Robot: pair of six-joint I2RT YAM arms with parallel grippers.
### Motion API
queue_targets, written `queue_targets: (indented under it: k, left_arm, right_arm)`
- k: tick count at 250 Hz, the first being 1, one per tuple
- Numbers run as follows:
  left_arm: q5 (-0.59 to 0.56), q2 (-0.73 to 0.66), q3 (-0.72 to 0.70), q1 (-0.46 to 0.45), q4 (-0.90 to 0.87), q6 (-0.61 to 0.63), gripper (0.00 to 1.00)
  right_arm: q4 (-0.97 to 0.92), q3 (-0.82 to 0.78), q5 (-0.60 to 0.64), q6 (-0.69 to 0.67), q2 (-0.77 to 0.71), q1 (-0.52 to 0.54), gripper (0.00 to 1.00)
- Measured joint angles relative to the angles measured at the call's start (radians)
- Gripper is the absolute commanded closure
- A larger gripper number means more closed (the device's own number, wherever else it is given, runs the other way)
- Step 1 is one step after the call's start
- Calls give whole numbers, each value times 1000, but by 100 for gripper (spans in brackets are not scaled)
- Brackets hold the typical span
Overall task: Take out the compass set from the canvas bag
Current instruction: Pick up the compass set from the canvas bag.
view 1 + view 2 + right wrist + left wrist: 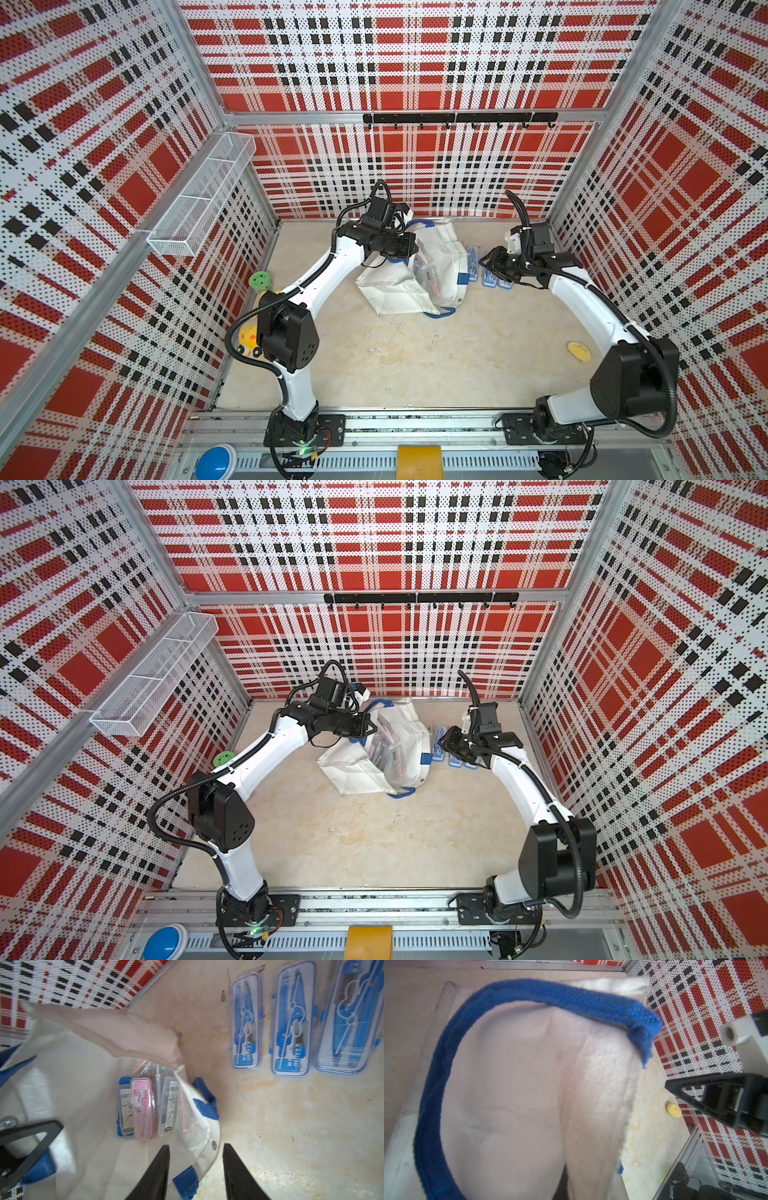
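The white canvas bag [440,257] with blue handles lies on its side at the back of the table, its mouth held up. My left gripper [410,249] is shut on the bag's upper rim; in the left wrist view the fabric [519,1095] hides the jaws. Inside the bag lie several compass sets, a pink case [143,1109] on top. Three blue compass sets [293,1022] lie in a row on the table, right of the bag. My right gripper [196,1153] hovers open over the bag's lower rim, holding nothing.
A yellow piece [579,350] lies near the right wall. A green disc [260,280] and a yellow toy [247,336] sit by the left wall behind the left arm. A wire basket [203,195] hangs on the left wall and a hook rail [459,118] on the back wall.
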Motion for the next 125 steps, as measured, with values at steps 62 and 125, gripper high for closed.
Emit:
queue_targets:
  k: [62,125]
  left_arm:
    - [2,-29,-31,-3,-2,33,100]
    - [3,-42,-48,-22,-9,54,100]
  right_arm:
    - [132,-92,32,144,-88,248,60]
    - [198,-108,114,198,68,380,53]
